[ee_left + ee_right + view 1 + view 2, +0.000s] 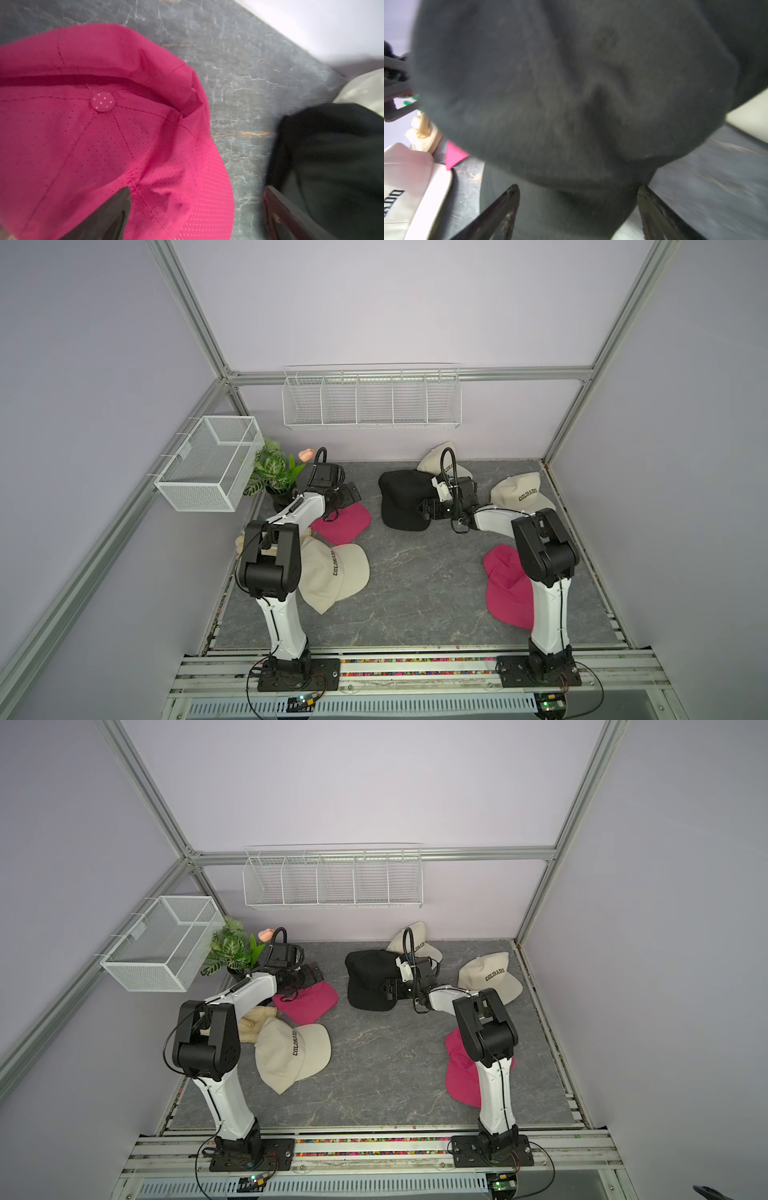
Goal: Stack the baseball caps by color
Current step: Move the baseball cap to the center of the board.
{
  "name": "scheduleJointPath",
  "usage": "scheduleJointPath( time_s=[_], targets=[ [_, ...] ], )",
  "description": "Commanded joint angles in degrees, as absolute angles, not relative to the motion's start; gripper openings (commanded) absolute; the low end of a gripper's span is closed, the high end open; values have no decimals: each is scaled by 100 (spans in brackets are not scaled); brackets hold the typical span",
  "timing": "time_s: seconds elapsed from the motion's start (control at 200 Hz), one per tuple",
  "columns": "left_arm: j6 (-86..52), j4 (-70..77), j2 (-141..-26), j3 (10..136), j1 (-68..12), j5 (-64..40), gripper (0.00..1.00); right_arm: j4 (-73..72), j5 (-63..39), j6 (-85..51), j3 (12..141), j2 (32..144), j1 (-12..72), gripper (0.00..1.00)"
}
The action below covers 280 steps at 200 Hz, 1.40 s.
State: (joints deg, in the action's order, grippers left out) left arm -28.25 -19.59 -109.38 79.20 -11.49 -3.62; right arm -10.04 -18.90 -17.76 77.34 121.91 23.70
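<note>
Hovering wide open over a hot pink cap (343, 522) at the table's (415, 593) far left, the left end effector (196, 193) appears ready to pinch its crown. The right end effector (577, 188), also spread, sits at the black caps (405, 497), far centre. The next move likely calls for closing on fabric and moving the black caps, with a second pink cap (505, 585) near right and cream caps (332, 572) scattered.

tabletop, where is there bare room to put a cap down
Widest bare patch: the middle and front of the tabletop, between the front cream cap and the front pink cap. A narrow lane runs between the back pink cap and the black caps. Crowded: back right, around the right hand.
</note>
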Motion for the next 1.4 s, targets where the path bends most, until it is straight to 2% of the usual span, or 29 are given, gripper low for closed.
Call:
scheduleJointPath(
  time_s=[0.0, 0.24, 0.58, 0.85, 0.975, 1.135, 1.264, 1.394],
  targets=[
    [-2826, -1792, -10843, 7781, -1154, -694, 100, -761, -1807, -1945, 8102, 12480, 2526, 89],
    [-2688, -1668, -11351, 8124, -1348, -1436, 100, -752, -1850, -2189, 8478, 12629, 2390, 89],
    [-2816, -1384, -11814, 8419, -1538, -1898, 100, -713, -2120, -3014, 10053, 13869, 2494, 89],
    [-2685, -1884, -12598, 9546, -1539, -1807, 100, -984, -2074, -3765, 11441, 14751, 2527, 90],
    [-2641, -2024, -12819, 9903, -1539, -1898, 100, -775, -2053, -3656, 11846, 14737, 2480, 89],
    [-2781, -1908, -12883, 9907, -1548, -2199, 100, -465, -1640, -3217, 11116, 13806, 2247, 89],
    [-2887, -1832, -12887, 9875, -1564, -2312, 100, -730, -1123, -3168, 9735, 12743, 1970, 89],
    [-3022, -1738, -12936, 9901, -1572, -2464, 100, -1004, -456, -3749, 8409, 11931, 1616, 89]
  ],
)
